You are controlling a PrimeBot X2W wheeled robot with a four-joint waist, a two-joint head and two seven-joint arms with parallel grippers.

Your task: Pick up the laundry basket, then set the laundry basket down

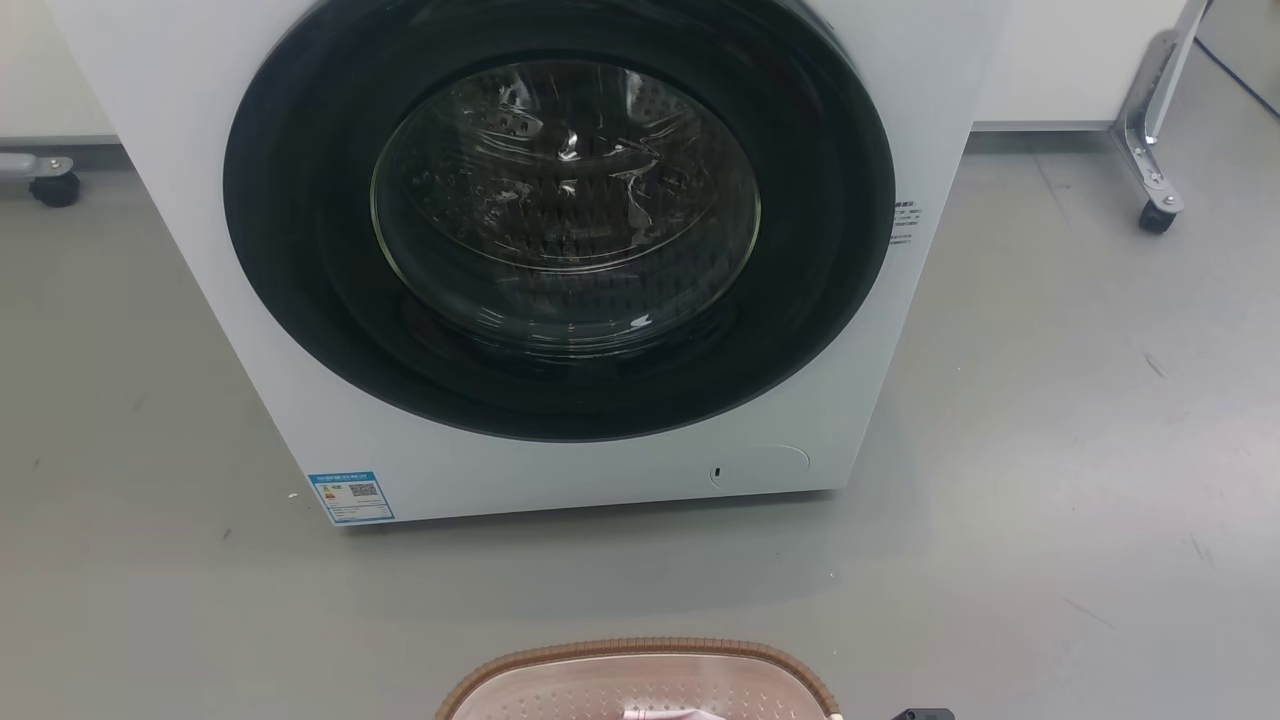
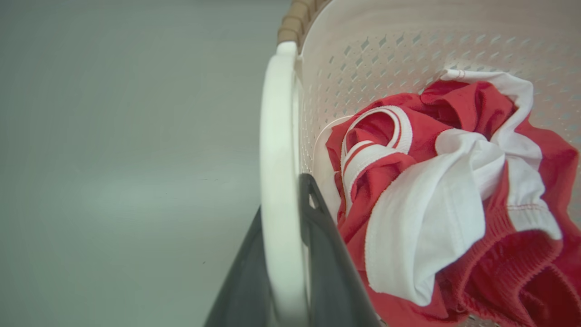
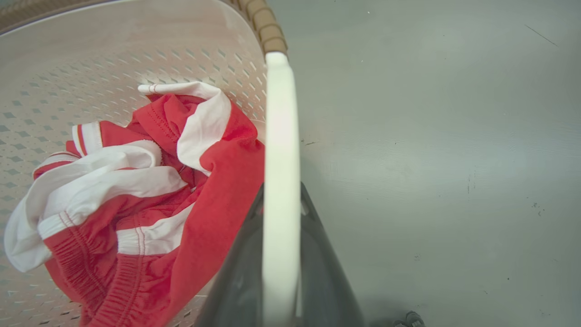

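Observation:
The laundry basket (image 1: 640, 680) is cream and perforated with a brown woven rim; its far end shows at the bottom middle of the head view, in front of the washer. Red and white clothes (image 2: 445, 190) lie bunched inside it. In the left wrist view my left gripper (image 2: 283, 218) is shut on the basket's white side handle (image 2: 277, 136), one dark finger on each side of it. In the right wrist view my right gripper (image 3: 281, 218) is shut on the other white handle (image 3: 281, 127) the same way. I cannot tell whether the basket touches the floor.
A white front-loading washer (image 1: 560, 250) with a round dark door stands close ahead on the grey floor (image 1: 1050, 450). Castor legs of stands sit at the far left (image 1: 50, 185) and far right (image 1: 1150, 180). Open floor lies on both sides of the basket.

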